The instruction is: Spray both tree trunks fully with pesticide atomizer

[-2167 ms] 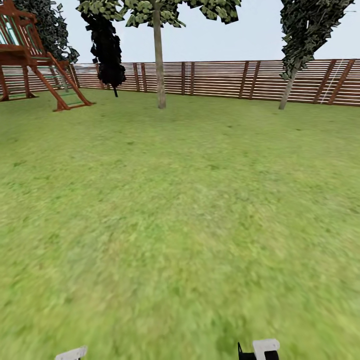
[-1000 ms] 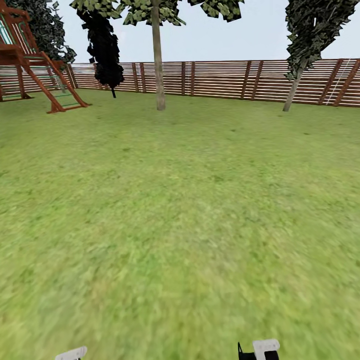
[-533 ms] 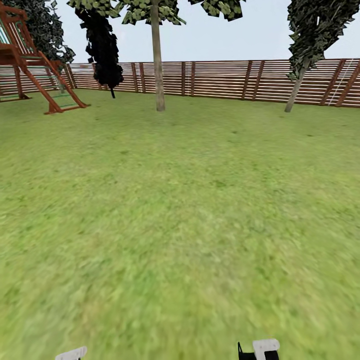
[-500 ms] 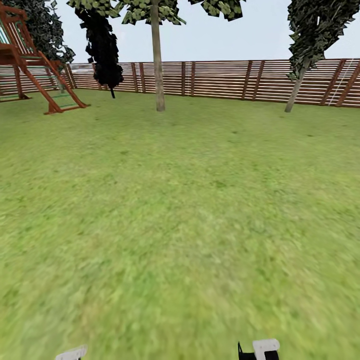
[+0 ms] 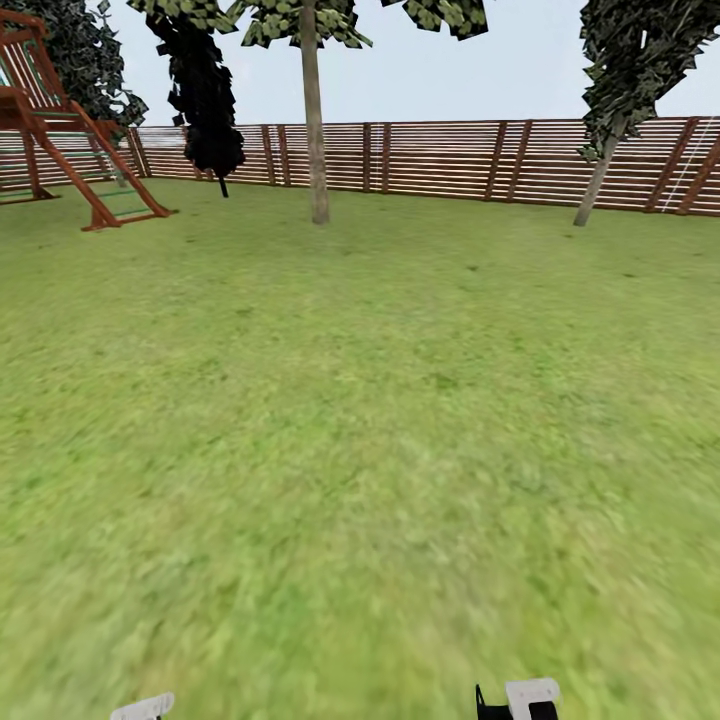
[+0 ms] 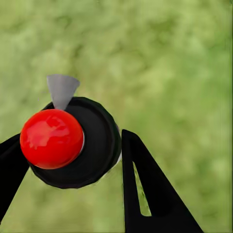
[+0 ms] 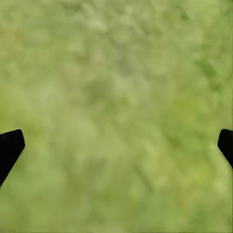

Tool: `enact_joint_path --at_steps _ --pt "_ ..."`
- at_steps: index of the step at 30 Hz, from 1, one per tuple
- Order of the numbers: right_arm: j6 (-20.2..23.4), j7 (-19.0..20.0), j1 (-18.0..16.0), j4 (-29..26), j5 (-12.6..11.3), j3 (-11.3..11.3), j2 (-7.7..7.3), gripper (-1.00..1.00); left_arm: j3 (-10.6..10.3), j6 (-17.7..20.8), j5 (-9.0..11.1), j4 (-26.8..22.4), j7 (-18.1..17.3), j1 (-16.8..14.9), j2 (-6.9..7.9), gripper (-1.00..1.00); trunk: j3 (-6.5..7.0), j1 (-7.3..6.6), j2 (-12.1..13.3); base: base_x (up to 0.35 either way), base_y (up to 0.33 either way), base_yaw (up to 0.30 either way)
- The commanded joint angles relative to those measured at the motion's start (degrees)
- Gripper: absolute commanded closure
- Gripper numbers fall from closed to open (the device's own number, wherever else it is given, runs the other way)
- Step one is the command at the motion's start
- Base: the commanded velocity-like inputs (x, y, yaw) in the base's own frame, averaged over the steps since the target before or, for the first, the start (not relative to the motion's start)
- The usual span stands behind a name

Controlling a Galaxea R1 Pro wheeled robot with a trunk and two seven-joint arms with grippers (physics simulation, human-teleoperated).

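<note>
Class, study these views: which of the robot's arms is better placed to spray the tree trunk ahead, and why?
Left. The left gripper is shut on the pesticide atomizer, while the right gripper is open above the lawn. The tree trunk stands far ahead.

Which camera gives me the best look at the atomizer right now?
The left wrist view: the atomizer sits between the left gripper fingers, seen from above, red top and dark body against grass. The head view looks across the lawn to the trees; the right wrist view looks at grass between open fingertips.
</note>
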Motion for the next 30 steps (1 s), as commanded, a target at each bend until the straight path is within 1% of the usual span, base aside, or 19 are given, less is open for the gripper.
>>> enact_joint_path --at_steps 1,30 --pt "-0.11 -0.17 -0.01 -0.01 -0.44 0.51 0.00 -1.00 -0.47 -0.18 0.43 0.02 0.10 -0.03 0.02 1.00 -0.05 0.03 -0.01 0.339 0.000 0.000" --pt "-0.11 -0.17 -0.01 -0.01 -0.44 0.50 0.00 -1.00 -0.46 -0.18 0.35 0.00 0.10 -0.04 0.19 1.00 -0.05 0.03 -0.01 0.339 0.000 0.000"
